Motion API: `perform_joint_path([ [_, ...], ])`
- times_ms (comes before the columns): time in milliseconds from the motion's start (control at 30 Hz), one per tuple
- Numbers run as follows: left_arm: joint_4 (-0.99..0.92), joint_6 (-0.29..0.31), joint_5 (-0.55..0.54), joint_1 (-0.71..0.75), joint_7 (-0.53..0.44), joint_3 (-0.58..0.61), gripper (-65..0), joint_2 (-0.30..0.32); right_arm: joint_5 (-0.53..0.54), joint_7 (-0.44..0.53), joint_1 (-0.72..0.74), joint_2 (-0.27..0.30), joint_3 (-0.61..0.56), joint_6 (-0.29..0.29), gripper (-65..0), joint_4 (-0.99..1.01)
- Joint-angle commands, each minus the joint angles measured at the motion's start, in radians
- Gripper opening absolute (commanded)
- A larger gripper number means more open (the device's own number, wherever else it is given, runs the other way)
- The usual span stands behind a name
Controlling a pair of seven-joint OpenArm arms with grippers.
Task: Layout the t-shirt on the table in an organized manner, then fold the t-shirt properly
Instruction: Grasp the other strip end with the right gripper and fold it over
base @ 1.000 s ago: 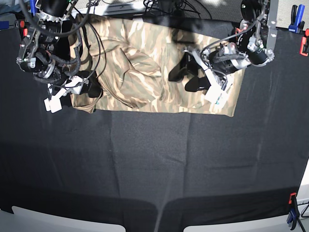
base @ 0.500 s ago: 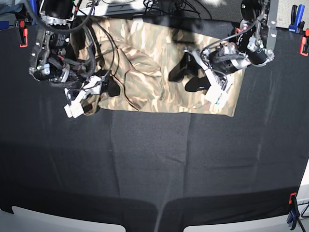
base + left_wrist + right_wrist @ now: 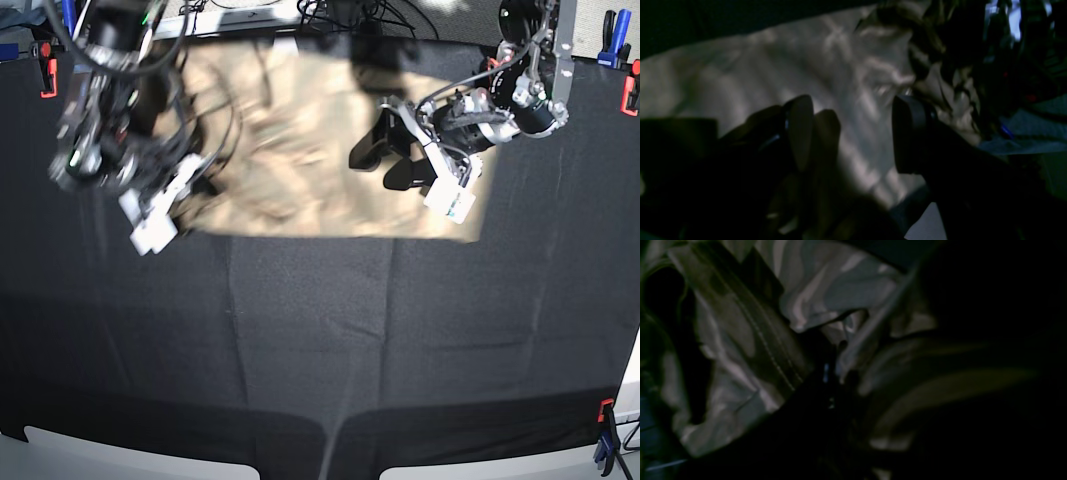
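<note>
The base view looked straight down on the worktop (image 3: 320, 340); both wrist views hovered close over the t-shirt (image 3: 320, 150), shared by all.

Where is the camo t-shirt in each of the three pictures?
Base view: the t-shirt lies at the top middle, blurred, on the table.
Left wrist view: it fills the upper middle, pale, behind the open left gripper.
Right wrist view: it covers the left and middle; a stitched hem runs diagonally.
Shared landmark: the camouflage print itself.
</note>
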State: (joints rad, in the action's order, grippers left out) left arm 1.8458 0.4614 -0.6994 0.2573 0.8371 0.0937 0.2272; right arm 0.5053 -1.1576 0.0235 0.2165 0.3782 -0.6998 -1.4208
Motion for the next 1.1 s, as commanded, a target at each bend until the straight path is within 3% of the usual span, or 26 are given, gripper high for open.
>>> perform_joint_path([
  [0, 0.018, 0.011, -0.016, -0.008, -0.024, 0.0, -30.2, 0.001, -0.015, 0.013, 0.038, 0.029, 0.013, 0.002, -65.0, -0.014],
  [367, 0.018, 0.011, -0.016, -0.008, -0.024, 0.0, -30.2, 0.001, -0.048, 0.013, 0.193, 0.233, 0.029, 0.002, -65.0, -0.014],
  [567, 0.018, 0.011, -0.016, -0.008, -0.024, 0.0, -30.2, 0.001, -0.193, 0.016, 0.27, 0.305, 0.029, 0.107, -65.0, -0.014],
  [800, 0.018, 0.011, -0.016, -0.008, -0.024, 0.0, -30.2, 0.001, -0.232, 0.016, 0.275, 0.282, 0.024, 0.136, -65.0, -0.014],
  [1067, 0.018, 0.011, -0.016, -0.008, -0.023, 0.0, -30.2, 0.001, -0.267, 0.016, 0.275, 0.184, 0.023, 0.189, -65.0, -0.07],
])
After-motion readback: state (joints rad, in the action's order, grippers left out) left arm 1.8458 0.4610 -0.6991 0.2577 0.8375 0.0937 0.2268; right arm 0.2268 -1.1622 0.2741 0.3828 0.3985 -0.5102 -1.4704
